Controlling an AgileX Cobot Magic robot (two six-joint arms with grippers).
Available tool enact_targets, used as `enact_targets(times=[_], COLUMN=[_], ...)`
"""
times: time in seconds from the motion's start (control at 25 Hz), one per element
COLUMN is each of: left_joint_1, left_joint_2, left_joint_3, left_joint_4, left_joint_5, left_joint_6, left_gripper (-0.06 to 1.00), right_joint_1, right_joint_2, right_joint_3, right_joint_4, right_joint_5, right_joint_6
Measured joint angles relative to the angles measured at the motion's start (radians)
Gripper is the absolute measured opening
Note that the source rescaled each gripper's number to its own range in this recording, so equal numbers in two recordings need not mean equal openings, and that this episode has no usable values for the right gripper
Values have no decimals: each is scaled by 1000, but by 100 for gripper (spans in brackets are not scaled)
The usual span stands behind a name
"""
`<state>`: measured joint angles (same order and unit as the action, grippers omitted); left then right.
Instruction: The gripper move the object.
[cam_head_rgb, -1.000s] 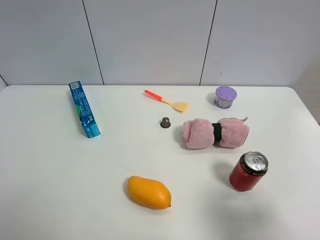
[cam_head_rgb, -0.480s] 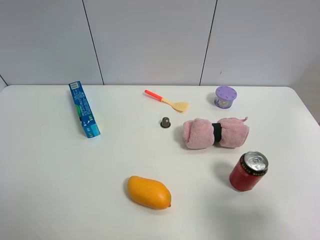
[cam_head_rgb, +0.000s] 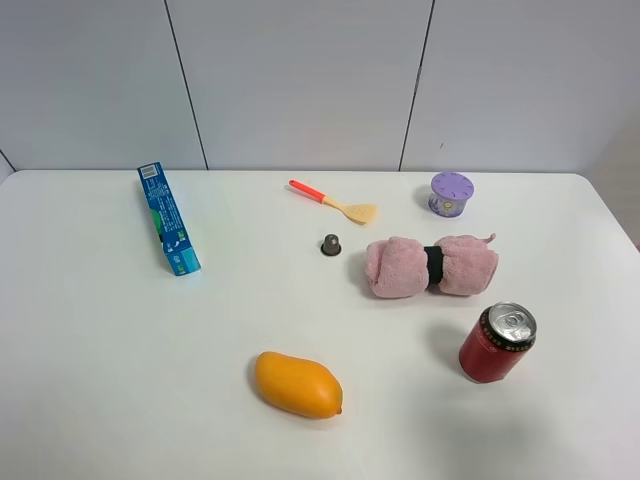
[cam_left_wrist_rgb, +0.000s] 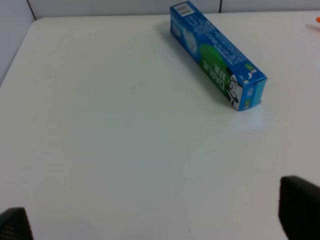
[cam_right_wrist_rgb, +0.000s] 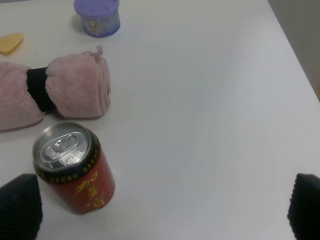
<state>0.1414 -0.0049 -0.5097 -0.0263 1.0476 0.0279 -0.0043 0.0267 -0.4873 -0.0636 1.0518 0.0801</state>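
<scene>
The pink rolled towel (cam_head_rgb: 431, 266) with a black band round its middle lies on the white table (cam_head_rgb: 120, 340), right of centre, with nothing touching it. It also shows in the right wrist view (cam_right_wrist_rgb: 60, 92), beyond the red can. No arm shows in the exterior high view. In the right wrist view my right gripper (cam_right_wrist_rgb: 162, 207) is open, its black fingertips (cam_right_wrist_rgb: 20, 205) wide apart above the table, short of the towel. In the left wrist view my left gripper (cam_left_wrist_rgb: 155, 215) is open and empty over bare table, far from the towel.
A red soda can (cam_head_rgb: 497, 343) stands just in front of the towel. An orange mango (cam_head_rgb: 298, 384) lies front centre. A blue toothpaste box (cam_head_rgb: 168, 218) lies at the left. A spatula (cam_head_rgb: 334, 202), a small grey cap (cam_head_rgb: 331, 244) and a purple container (cam_head_rgb: 451, 194) sit behind.
</scene>
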Motion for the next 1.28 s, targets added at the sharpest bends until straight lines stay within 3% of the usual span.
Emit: enact_targets(times=[1.28], left_joint_1=[0], left_joint_2=[-2], left_joint_3=[0], left_joint_4=[8], left_joint_5=[0], left_joint_6=[-15], left_gripper=[100], right_joint_1=[0], right_joint_2=[0], right_joint_3=[0], right_joint_4=[0], right_joint_5=[0], right_joint_6=[0])
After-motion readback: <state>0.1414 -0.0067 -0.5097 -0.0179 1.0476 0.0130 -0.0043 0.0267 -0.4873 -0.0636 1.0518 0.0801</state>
